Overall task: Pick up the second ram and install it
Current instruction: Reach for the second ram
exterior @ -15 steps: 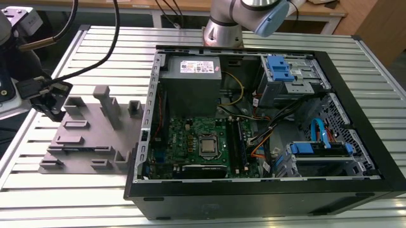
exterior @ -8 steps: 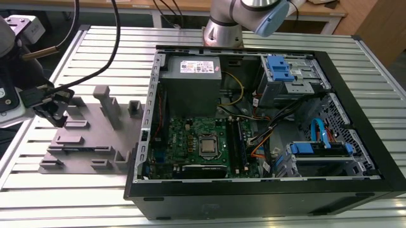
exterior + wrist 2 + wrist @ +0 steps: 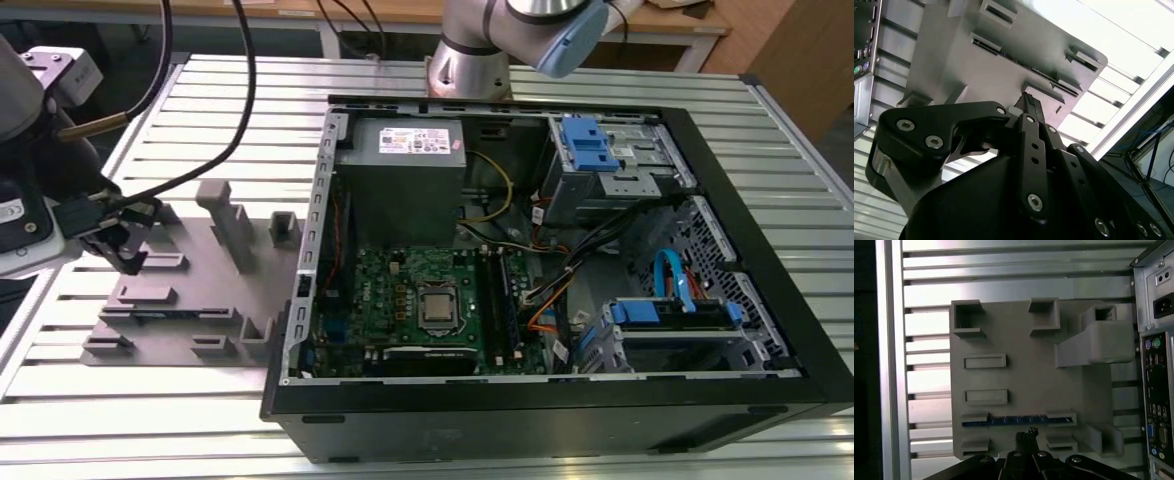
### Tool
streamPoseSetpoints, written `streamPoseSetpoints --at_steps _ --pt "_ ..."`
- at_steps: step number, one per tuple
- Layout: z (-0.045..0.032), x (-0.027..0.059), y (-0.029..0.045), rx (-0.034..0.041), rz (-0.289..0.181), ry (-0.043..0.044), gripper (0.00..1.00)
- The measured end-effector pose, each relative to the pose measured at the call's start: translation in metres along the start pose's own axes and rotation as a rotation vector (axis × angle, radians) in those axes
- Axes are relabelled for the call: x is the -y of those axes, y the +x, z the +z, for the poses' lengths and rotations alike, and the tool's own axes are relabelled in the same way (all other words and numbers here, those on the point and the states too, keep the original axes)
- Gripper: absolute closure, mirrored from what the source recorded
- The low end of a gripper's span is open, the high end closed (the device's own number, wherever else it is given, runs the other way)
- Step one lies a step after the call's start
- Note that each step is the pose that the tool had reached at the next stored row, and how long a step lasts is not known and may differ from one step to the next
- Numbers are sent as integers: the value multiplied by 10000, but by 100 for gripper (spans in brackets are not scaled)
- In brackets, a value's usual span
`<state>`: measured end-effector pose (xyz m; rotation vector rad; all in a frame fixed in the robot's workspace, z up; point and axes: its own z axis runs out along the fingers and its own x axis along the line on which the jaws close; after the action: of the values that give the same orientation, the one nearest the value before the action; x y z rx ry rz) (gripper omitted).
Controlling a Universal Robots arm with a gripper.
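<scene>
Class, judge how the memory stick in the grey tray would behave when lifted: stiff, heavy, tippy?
The second ram looks a thin flat board: probably stiff and light. Standing on edge in slots of the grey tray, it would likely topple if unsupported.

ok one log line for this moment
second ram: lying in grey tray slot, not lifted | claw: over tray, close to ram | pc case: open, beside tray
</scene>
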<state>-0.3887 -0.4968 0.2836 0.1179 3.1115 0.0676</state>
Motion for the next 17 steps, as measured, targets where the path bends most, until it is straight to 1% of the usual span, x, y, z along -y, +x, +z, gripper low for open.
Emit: streamPoseSetpoints --at_steps 17 --pt "179 10 4 0 0 0 93"
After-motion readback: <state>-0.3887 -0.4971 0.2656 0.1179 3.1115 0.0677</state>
